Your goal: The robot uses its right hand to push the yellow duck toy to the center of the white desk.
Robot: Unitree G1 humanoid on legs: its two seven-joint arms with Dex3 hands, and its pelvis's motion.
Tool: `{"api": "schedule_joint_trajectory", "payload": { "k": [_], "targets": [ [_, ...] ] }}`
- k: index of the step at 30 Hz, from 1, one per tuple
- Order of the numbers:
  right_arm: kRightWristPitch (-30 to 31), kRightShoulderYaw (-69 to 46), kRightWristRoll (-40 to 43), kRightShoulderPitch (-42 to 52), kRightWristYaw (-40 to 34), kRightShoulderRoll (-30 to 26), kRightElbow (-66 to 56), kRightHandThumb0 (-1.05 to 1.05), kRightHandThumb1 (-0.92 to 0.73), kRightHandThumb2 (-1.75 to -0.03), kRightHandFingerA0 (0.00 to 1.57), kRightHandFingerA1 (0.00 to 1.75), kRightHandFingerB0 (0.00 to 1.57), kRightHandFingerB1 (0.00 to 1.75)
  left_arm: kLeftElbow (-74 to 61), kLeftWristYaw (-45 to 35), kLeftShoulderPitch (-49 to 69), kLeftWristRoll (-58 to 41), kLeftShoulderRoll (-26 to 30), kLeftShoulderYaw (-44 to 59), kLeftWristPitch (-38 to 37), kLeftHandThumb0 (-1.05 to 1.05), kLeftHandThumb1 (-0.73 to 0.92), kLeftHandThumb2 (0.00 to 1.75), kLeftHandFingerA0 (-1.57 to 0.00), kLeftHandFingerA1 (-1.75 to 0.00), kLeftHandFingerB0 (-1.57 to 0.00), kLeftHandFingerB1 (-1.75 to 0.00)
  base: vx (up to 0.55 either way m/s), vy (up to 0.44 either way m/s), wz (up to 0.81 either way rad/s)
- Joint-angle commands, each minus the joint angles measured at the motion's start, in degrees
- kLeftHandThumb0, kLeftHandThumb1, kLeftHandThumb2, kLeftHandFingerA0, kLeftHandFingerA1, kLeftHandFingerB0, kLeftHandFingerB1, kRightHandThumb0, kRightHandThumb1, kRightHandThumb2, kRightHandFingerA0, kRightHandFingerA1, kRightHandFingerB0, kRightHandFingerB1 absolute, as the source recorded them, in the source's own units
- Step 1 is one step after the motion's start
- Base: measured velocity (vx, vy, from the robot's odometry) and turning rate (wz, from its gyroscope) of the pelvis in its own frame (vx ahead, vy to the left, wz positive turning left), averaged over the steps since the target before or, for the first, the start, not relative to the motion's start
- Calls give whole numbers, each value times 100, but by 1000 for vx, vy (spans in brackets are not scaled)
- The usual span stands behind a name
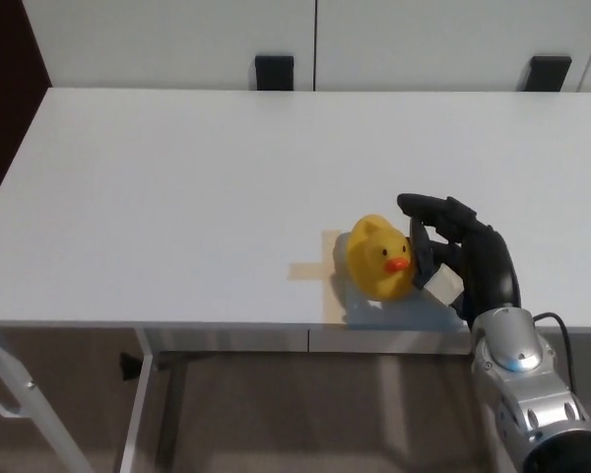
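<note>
Yellow duck toy (pixel 379 258) touching my right hand (pixel 458 258) on its left (fingers spread, gripping nothing); tape cross (pixel 320 271) just beyond; push leftward.

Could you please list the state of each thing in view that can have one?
yellow duck toy: upright, partly covering the tape cross, touching the right hand.
right hand: open, pressed against the duck's side.
tape cross: stuck flat on the white desk.
</note>
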Motion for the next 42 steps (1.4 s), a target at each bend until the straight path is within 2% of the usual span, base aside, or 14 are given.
{"api": "schedule_joint_trajectory", "payload": {
  "k": [1,10,23,24,26,27,30,31,33,34,36,38,42],
  "targets": [
    [289,236,-202,170,255,92,133,-76,-92,-68,57,65,46,52,-13,62,31,83,16,-68,-85,-15,62,82,-89,-92,-84,-99,0,0,0],
    [285,333,-249,165,192,210,142,-80,-92,-70,55,70,45,56,-5,36,3,61,41,-91,-80,-15,59,85,-92,-96,-88,-103,0,0,0],
    [267,354,-284,207,140,326,118,-79,-92,-69,54,72,42,54,-9,88,73,116,-13,-174,-75,-12,60,88,-92,-94,-85,-99,0,0,0],
    [273,381,-368,209,81,232,108,-78,-92,-71,41,67,32,47,10,67,85,95,-16,-158,-96,-13,59,86,-93,-93,-87,-99,0,0,0],
    [277,414,-464,209,14,123,103,-78,-92,-71,41,67,32,47,34,36,98,67,-18,-136,-125,-13,59,86,-93,-93,-87,-99,0,0,0],
    [390,436,-592,186,-108,-38,45,-95,-81,-114,0,13,13,8,36,13,103,53,-24,-126,-149,-10,58,90,-91,-93,-93,-103,0,0,0],
    [534,462,-728,159,-246,-215,-31,-95,-81,-114,0,13,13,8,32,-9,107,44,-32,-120,-172,-10,58,90,-91,-93,-93,-103,0,0,0],
    [644,550,-968,94,-451,-404,-44,-105,-88,-121,0,11,0,0,41,-24,96,33,-41,-111,-177,-10,57,89,-94,-92,-95,-101,0,0,0],
    [771,666,-1233,26,-676,-598,-63,-105,-88,-121,0,11,0,0,52,-38,80,24,-51,-101,-178,-10,57,89,-94,-92,-95,-101,0,0,0],
    [869,718,-1393,-22,-782,-767,-88,-91,-92,-85,0,0,0,0,63,-48,85,17,-55,-94,-175,-12,55,88,-95,-91,-92,-99,0,0,0],
    [869,718,-1393,-22,-782,-767,-88,-91,-92,-85,0,0,0,0,63,-48,85,17,-55,-94,-175,-12,55,88,-95,-91,-92,-99,0,0,3],
    [1048,811,-1682,-107,-1040,-1151,-126,-96,-92,-89,0,0,0,0,53,-65,130,-17,-62,-59,-158,-13,58,85,-94,-94,-92,-103,0,0,0],
    [1037,759,-1682,-75,-1058,-1390,-361,-99,-92,-84,0,0,0,0,26,-64,195,-24,-57,-29,-152,-15,60,81,-92,-96,-86,-101,0,0,0]
  ]
}}
